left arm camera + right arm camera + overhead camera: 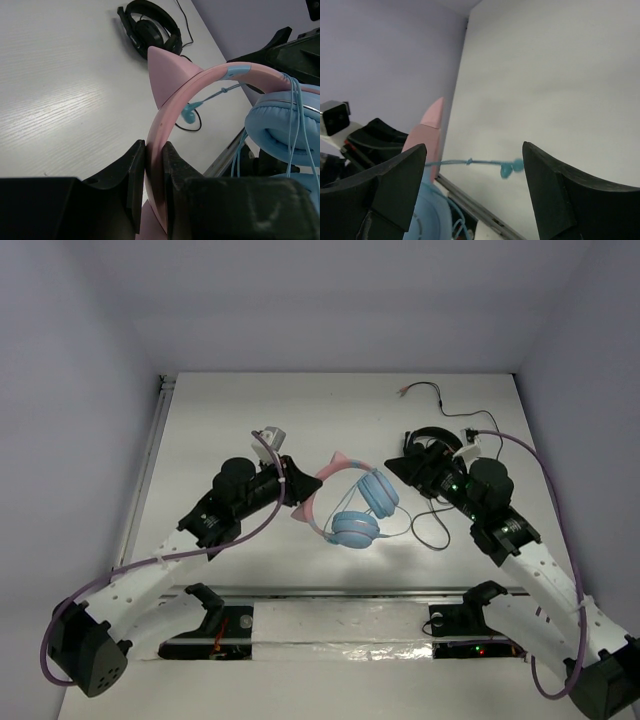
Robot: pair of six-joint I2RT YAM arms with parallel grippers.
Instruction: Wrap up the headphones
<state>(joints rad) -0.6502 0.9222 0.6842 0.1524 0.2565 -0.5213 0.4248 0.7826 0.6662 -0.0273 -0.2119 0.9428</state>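
Observation:
The headphones (352,508) have a pink headband with cat ears (162,70) and light-blue earcups (282,127). My left gripper (297,490) is shut on the pink headband (156,150), pinching it flat between both pads. The thin light-blue cable (295,115) drapes over the earcup, and its plug end (510,168) sticks out sideways. My right gripper (474,148) stands open with nothing between its fingers. In the top view the right gripper (405,472) sits just right of the earcups.
Black headphones (436,445) lie behind the right gripper, and their black cable (440,400) (432,530) trails toward the back edge and loops near the right arm. A metal rail (340,592) runs along the near table edge.

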